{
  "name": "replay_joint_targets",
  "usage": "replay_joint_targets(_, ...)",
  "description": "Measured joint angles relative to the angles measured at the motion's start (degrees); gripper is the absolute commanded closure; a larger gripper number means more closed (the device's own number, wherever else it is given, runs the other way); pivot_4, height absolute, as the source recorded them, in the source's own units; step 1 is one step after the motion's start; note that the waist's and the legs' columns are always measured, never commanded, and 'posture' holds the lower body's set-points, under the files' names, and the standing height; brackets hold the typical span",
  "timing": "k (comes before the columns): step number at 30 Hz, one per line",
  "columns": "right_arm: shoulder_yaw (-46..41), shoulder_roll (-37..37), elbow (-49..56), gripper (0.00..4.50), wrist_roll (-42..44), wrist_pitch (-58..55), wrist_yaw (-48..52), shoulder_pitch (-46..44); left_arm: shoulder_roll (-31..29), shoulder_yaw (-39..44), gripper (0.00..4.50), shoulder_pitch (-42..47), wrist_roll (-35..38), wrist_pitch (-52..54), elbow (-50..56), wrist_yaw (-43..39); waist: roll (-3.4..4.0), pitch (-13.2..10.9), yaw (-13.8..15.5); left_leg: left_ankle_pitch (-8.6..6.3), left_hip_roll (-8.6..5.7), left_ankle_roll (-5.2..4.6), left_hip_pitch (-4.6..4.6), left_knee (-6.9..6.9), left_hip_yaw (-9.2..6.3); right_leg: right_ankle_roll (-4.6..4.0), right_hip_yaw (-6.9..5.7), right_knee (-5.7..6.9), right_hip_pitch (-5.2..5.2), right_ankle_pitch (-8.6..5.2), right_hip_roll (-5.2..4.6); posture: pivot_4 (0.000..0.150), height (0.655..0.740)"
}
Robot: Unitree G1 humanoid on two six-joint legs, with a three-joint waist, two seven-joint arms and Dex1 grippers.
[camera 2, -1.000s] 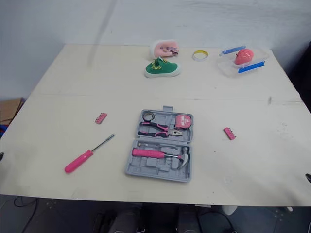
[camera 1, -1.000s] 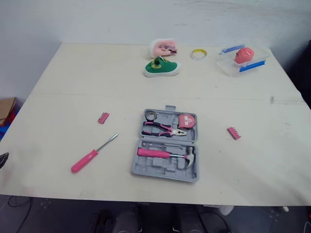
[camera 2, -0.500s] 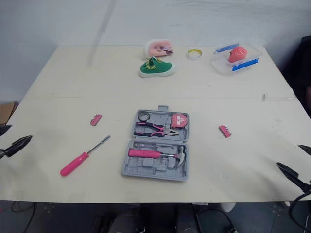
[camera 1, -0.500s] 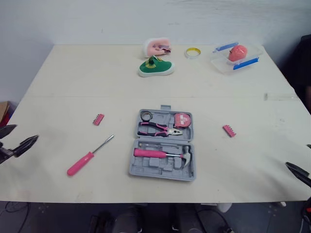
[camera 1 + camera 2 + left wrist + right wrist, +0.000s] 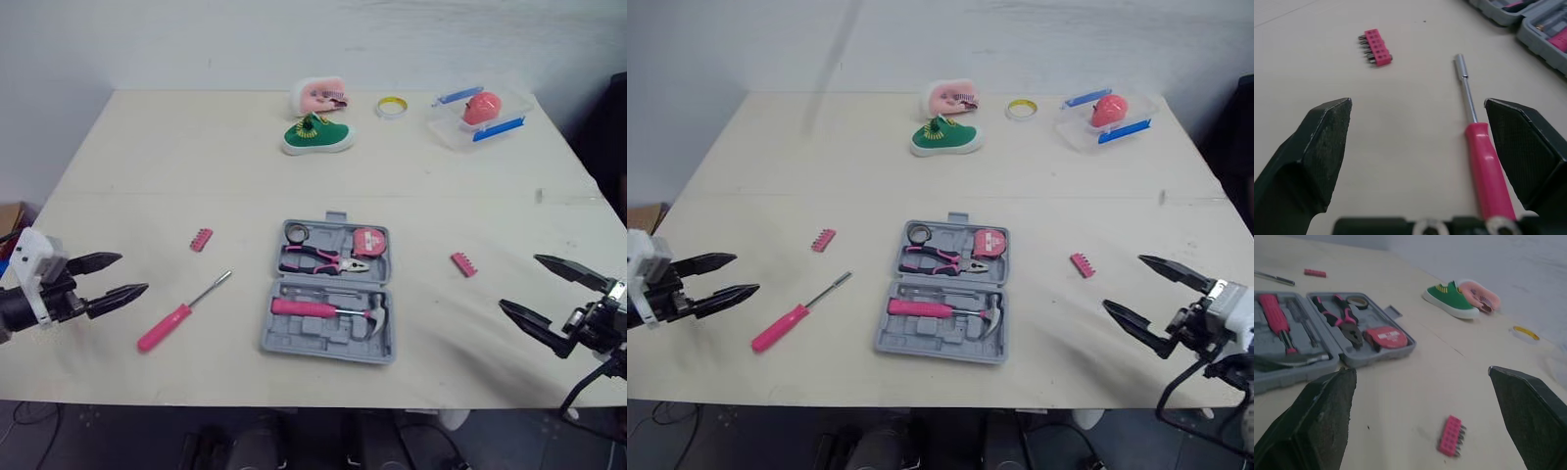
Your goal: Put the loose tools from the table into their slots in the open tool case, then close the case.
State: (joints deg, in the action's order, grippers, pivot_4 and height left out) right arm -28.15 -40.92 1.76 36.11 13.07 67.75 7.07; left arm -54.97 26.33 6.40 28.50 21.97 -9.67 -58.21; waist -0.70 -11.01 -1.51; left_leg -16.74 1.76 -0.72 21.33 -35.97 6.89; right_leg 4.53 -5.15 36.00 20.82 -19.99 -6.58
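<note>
Tabletop [image 5: 147, 166] screwdriver [image 5: 186, 309] lies diagonally, tip roughly toward case [image 5: 315, 341].

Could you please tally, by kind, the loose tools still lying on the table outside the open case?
pink screwdriver: 1
pink bit strips: 2
Total: 3

Black left claw [image 5: 133, 273] (white wrist block), matching right claw [image 5: 518, 281], apparently cabled
</note>
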Motion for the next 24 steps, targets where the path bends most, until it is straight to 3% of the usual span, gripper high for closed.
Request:
replay_joint_targets(5,3.2,4.05,8.18,0.0,0.38,-0.69,-3.85,-2.47,5.96,-2.52,0.1,5.31,-0.72,9.04,4.94,12.84,-0.03,-0.01,0.12,0.26,-0.04,-0.23,0.06,-0.11,0.01,0.08,0.0,0.0,-0.02,0.04,0.0,0.15,0.74)
replay_joint_targets(9,4.83,5.65,11.92,0.0,0.35,-1.86,-6.6,-3.12,9.65,-3.57,0.1,7.45,-0.94,12.28,6.94,18.09,-0.1,-0.03,0.12,0.31,-0.06,-0.23,0.08,-0.11,0.01,0.1,0.0,0.0,-0.02,0.06,0.01,0.15,0.74)
replay_joint_targets(12,9.01,8.41,15.43,0.0,-0.47,-2.45,-9.33,-4.25,16.59,-6.55,0.1,9.85,-3.41,11.5,6.88,24.35,-0.11,-0.04,0.1,0.37,-0.06,-0.2,0.07,-0.16,0.02,0.12,0.0,0.07,-0.02,0.07,0.02,0.15,0.74)
replay_joint_targets(15,10.95,8.8,16.55,0.0,-1.44,-3.0,-9.83,-3.73,20.41,-10.06,0.1,10.98,-5.57,9.96,4.39,26.68,-0.31,-0.09,0.2,0.42,-0.06,-0.19,0.07,-0.17,0.02,0.12,-0.01,0.1,-0.01,0.07,0.05,0.15,0.74)
replay_joint_targets(24,11.94,8.56,16.61,0.0,-2.35,-3.28,-10.1,-3.44,22.59,-13.87,0.1,17.91,-12.78,2.74,-7.08,30.22,-0.46,-0.08,0.2,0.44,-0.06,-0.22,0.07,-0.2,0.02,0.15,-0.02,0.11,-0.02,0.09,0.05,0.15,0.74)
